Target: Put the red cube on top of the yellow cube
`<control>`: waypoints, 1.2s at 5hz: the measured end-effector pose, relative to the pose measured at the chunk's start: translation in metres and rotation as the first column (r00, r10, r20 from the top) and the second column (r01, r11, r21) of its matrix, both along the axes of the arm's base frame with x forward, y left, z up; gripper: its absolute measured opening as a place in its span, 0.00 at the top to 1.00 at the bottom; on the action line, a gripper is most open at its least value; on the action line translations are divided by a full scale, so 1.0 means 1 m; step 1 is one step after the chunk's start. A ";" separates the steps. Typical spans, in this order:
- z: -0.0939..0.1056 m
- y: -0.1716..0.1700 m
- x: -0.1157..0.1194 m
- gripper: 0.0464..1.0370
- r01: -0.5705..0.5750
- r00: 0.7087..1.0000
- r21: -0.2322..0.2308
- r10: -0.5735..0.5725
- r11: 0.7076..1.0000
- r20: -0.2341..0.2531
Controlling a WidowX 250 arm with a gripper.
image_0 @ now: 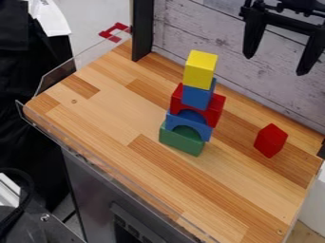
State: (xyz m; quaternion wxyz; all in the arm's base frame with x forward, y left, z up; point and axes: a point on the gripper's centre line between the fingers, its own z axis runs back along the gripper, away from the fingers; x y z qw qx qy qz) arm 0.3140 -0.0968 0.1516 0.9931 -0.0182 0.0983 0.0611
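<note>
Spread wide, the claw (275, 65) hangs at the view's two o'clock. At its nine o'clock, the yellow cube (200, 70) tops a stack of blue block (196, 97), red arch (215, 109), blue arch (204, 131) and green block (181, 142); at its six o'clock, the red cube (271, 141) sits apart on the desk (108, 118).

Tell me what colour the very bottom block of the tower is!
The bottom block is green, best seen in the camera view.
</note>
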 end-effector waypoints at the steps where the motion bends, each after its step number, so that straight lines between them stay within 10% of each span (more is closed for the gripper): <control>1: -0.014 0.000 -0.001 0.04 0.001 0.999 0.010 -0.001 1.000 -0.045; 6: -0.063 -0.014 0.012 0.04 0.212 0.976 -0.061 -0.215 0.975 -0.040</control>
